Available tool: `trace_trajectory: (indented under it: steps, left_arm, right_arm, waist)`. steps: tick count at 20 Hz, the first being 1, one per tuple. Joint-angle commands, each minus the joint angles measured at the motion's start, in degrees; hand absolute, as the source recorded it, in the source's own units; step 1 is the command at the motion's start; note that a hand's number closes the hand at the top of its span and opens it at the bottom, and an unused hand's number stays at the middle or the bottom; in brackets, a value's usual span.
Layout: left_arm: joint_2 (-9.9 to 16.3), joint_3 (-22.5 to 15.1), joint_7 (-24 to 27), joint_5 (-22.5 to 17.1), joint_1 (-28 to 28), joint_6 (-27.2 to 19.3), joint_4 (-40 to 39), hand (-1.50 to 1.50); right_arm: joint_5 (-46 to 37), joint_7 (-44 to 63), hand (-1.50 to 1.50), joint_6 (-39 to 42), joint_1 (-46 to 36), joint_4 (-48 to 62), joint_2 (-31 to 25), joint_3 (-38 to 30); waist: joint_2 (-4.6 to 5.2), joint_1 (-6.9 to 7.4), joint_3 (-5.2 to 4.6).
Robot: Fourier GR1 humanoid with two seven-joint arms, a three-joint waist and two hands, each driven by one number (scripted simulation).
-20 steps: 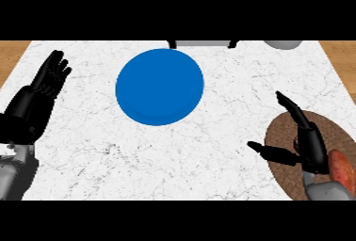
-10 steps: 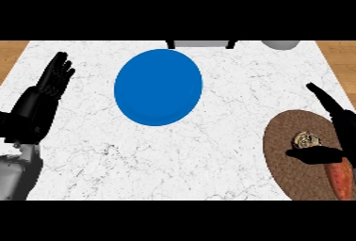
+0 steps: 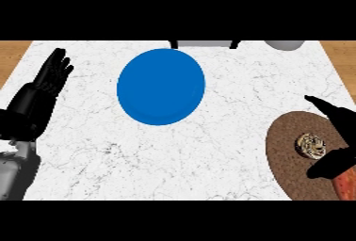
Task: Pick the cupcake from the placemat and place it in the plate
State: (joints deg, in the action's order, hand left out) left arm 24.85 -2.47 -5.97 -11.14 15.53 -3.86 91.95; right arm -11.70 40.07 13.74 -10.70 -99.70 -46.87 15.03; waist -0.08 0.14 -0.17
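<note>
A small cupcake [image 3: 311,143] with a pale swirled top sits on the round brown placemat [image 3: 288,153] at the counter's right side. A blue plate [image 3: 161,86] lies at the centre back, with nothing on it. My right hand [image 3: 338,136] is at the right edge, open, with its fingers reaching past the far side of the cupcake and its thumb on the near side; it does not hold the cupcake. My left hand [image 3: 43,92] rests open at the left edge, fingers up.
The white marble counter [image 3: 230,117] fills the view. A grey bowl-like object [image 3: 285,44] and a pale object with dark ends [image 3: 204,44] sit at the back edge. An orange-red thing [image 3: 345,184] shows under my right forearm.
My right hand has moved right and outward off the cupcake, uncovering it on the placemat. The left hand has barely shifted.
</note>
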Motion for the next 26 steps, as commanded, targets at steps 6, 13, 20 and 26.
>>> trace_trajectory:
  steps: [6, 13, 20, 26]
  left_arm:
    - [-2.63, 1.37, -0.97, 2.31, -2.96, 0.8, 4.11, 0.0]
    - [-3.55, 3.07, -0.77, 3.36, -0.49, 2.8, 0.83, 0.0]
    - [-5.01, 4.34, 1.45, 5.3, -0.24, 4.5, -0.96, 0.0]
    - [-6.19, 6.47, -1.37, 5.75, 3.25, 5.36, -2.71, 0.0]
  right_arm:
    - [-8.01, 6.28, -1.5, 5.76, -2.16, 3.96, 6.45, 1.02]
    - [-12.9, 3.25, -1.5, 9.38, -2.98, 13.23, 7.26, -1.76]
    - [-18.92, -3.64, -1.5, 6.36, 1.24, 18.86, 11.76, -2.53]
    - [-19.4, -4.92, -1.5, 12.04, -0.97, 21.58, 14.06, -6.26]
  waist:
    - [0.05, 0.04, 0.17]
    - [0.09, -0.02, 0.18]
    - [0.13, -0.09, 0.18]
    - [0.1, -0.24, 0.17]
